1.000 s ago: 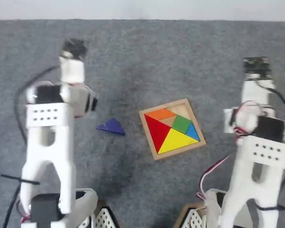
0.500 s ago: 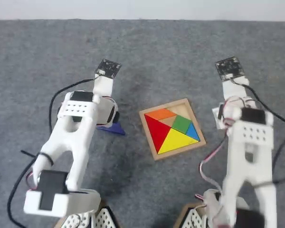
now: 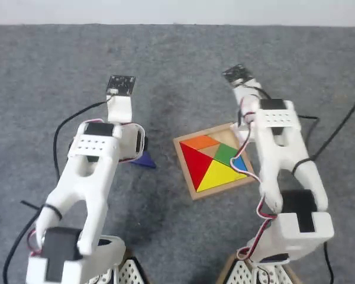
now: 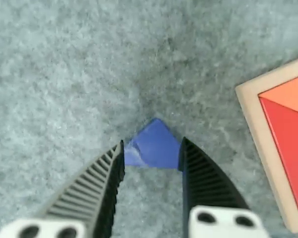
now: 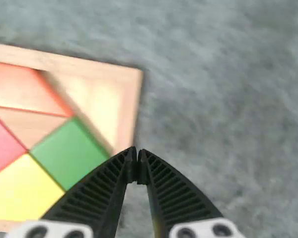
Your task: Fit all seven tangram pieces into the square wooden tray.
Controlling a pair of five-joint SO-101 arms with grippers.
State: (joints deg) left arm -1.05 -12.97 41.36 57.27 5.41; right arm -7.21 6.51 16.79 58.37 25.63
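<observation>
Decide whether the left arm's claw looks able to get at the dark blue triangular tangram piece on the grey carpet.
Probably yes. The left claw hangs open with the dark blue triangular tangram piece lying between its fingers on the grey carpet, and nothing stands in between.

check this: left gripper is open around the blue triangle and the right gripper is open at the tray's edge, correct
No: the right gripper is shut, fingers pressed together at the edge of the tray, as the right wrist view shows. The left gripper is indeed open around the blue triangle.
</observation>
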